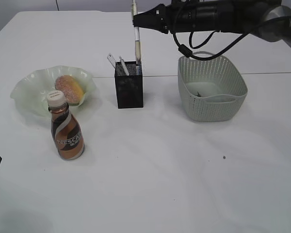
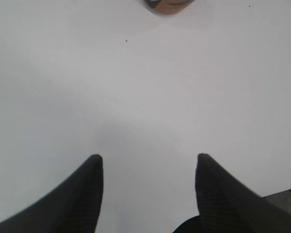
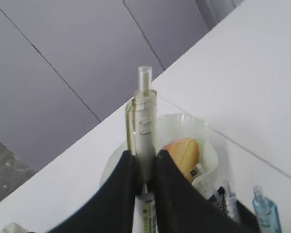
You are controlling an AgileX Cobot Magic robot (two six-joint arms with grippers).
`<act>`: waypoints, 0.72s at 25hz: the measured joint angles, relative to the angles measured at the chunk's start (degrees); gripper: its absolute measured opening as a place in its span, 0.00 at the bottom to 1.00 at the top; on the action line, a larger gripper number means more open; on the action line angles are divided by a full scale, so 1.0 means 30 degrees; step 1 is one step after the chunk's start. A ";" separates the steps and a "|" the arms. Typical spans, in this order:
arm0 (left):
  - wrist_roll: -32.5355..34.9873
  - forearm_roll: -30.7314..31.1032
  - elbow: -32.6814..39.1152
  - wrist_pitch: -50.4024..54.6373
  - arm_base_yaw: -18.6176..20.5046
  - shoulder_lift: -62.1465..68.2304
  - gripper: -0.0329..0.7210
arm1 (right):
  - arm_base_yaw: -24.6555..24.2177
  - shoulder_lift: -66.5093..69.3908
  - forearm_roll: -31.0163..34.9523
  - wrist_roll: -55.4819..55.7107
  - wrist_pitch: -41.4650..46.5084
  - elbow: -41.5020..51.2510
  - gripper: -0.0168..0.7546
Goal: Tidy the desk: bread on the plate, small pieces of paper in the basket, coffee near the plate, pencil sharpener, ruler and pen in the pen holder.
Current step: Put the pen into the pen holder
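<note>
My right gripper [image 1: 136, 19] [image 3: 145, 158] is shut on the pen [image 1: 136, 41] [image 3: 145, 116]. The pen hangs upright, and its lower end reaches the open top of the black mesh pen holder [image 1: 129, 87] [image 3: 222, 208]. The clear ruler [image 1: 111, 60] sticks out of the holder. The bread [image 1: 69, 89] [image 3: 185, 153] lies on the green plate [image 1: 26, 92]. The coffee [image 1: 66, 128] stands just in front of the plate. A small piece of paper [image 1: 199, 93] lies in the basket [image 1: 212, 104]. My left gripper [image 2: 148, 158] is open over bare table. The pencil sharpener is hidden.
The white table [image 1: 184, 184] runs wide in front and to the right of the basket. The base of the coffee bottle [image 2: 167, 5] shows at the top of the left wrist view. The table's edge [image 2: 281, 191] lies near my left gripper's right finger.
</note>
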 joint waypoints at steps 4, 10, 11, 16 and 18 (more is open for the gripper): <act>0.0000 0.0000 0.0000 0.0213 0.0000 0.0000 0.63 | 0.0000 0.0000 0.0242 -0.1935 -0.1244 -0.0067 0.10; 0.0000 0.0000 0.0000 0.0214 0.0000 0.0000 0.63 | 0.0000 0.0105 0.0941 -0.3441 -0.1842 -0.0078 0.10; 0.0000 0.0000 0.0000 0.0214 0.0000 0.0000 0.63 | 0.0000 0.0148 0.1123 -0.3692 -0.1842 -0.0114 0.10; 0.0000 -0.0012 0.0000 0.0214 0.0000 0.0000 0.63 | 0.0227 0.0566 0.1536 -0.4895 -0.1992 -0.0111 0.10; 0.0000 -0.0012 0.0000 0.0214 0.0000 0.0000 0.63 | 0.0262 0.0742 0.1986 -0.5116 -0.1992 -0.0111 0.10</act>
